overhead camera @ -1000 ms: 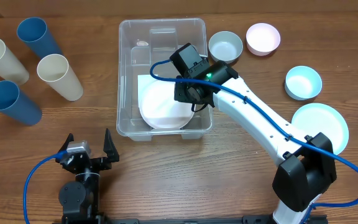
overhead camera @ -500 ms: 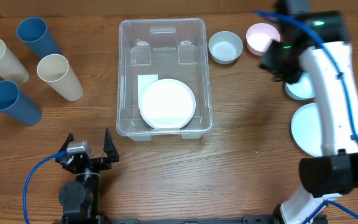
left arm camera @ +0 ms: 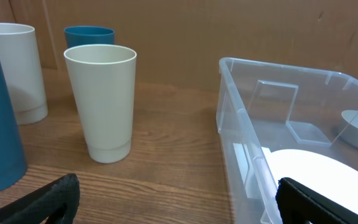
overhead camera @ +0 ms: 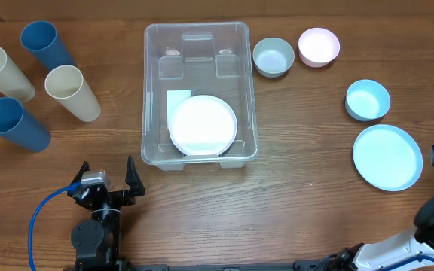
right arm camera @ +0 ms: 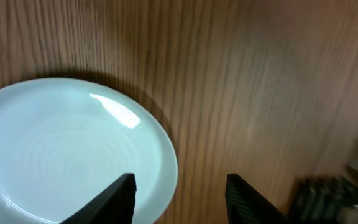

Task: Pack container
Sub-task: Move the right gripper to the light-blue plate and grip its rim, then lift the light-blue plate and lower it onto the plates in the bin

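Left gripper (overhead camera: 106, 172) is seen in front of the near-left corner of the container (overhead camera: 146, 90), clear of it. Its jaws are spread wide and nothing is held. Right gripper (right arm camera: 179, 194) is found well right of the container, at the edge of a light blue plate (overhead camera: 386, 156). Its jaws stand apart and empty, one finger above the plate's rim.

The container is set upright and open on the wooden table (overhead camera: 292, 188). A white plate (overhead camera: 203, 125) lies flat in its near half. A white label (overhead camera: 178, 100) shows on the base just beyond.

A light blue bowl (overhead camera: 368, 100) is noted right of the container. A grey bowl (overhead camera: 273, 56) sits just beside its far-right corner, with a pink bowl (overhead camera: 319, 46) further right. Two blue cups (overhead camera: 15, 124) and two cream cups (overhead camera: 71, 92) stand to its left, well apart from it.
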Action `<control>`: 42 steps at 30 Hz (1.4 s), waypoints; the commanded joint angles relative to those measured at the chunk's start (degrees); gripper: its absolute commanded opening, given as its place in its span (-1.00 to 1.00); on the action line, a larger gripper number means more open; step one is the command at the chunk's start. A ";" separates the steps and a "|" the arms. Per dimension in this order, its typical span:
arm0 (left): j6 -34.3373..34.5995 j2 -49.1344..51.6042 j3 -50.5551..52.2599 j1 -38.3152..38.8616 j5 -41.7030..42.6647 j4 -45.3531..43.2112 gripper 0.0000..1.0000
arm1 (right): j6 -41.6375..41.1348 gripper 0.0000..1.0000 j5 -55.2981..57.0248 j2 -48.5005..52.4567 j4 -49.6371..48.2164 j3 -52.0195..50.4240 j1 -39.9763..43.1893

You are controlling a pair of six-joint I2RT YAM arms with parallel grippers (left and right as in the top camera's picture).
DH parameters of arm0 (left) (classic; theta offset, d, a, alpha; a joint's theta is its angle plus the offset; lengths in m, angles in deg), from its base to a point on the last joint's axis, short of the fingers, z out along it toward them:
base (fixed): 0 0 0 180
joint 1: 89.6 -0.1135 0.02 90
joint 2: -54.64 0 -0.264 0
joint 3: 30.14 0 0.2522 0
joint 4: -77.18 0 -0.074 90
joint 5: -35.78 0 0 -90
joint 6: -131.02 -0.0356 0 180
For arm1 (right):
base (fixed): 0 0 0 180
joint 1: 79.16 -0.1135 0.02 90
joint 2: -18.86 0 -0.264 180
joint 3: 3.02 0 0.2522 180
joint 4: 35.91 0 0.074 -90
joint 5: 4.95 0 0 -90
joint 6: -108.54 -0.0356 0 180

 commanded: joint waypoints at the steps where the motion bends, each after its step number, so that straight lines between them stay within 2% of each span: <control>1: -1.03 -0.46 0.20 -0.22 0.83 -0.02 1.00 | -0.46 -0.03 -0.79 -0.70 -5.95 -8.92 0.44; 8: -1.01 -0.46 0.20 -0.22 0.83 -0.02 1.00 | 2.05 -0.09 -3.56 -0.70 -17.05 -17.99 0.37; 10: -1.03 -0.46 0.20 -0.22 0.83 -0.02 1.00 | 3.30 -0.18 -5.07 -0.70 -19.78 -20.02 0.37; 13: -1.01 -0.46 0.20 -0.22 0.83 0.00 1.00 | 4.42 -0.35 -5.68 -0.70 -22.45 -22.23 0.37; 16: -1.03 -0.46 0.20 -0.22 0.83 -0.02 1.00 | 4.39 -0.82 -5.68 -0.70 -22.82 -22.71 0.37; 17: -1.03 -0.46 0.20 -0.22 0.83 0.00 1.00 | 4.44 -0.92 -5.68 -0.70 -22.77 -22.71 0.37; 21: -1.01 -0.46 0.20 -0.22 0.83 -0.02 1.00 | 4.57 -0.92 -6.19 -0.70 -20.48 -22.71 -0.74; 25: -1.01 -0.44 0.20 -0.22 0.83 0.00 1.00 | 6.16 -0.92 -9.40 -0.74 -17.55 -22.69 -6.16; 31: -1.01 -0.46 0.20 -0.22 0.83 0.00 1.00 | 12.04 -0.92 -18.75 -4.09 -15.58 -21.29 -23.98; 32: -1.01 -0.46 0.20 -0.22 0.83 -0.02 1.00 | 12.02 -0.92 -19.26 -6.73 -13.66 -17.92 -28.39; 34: -1.01 -0.46 0.20 -0.22 0.83 -0.02 1.00 | 12.02 -0.92 -19.21 -9.55 -11.04 -13.51 -30.95; 42: -1.01 -0.44 0.20 -0.22 0.83 -0.02 1.00 | 12.24 -0.92 -19.80 -19.30 -5.75 7.41 -34.47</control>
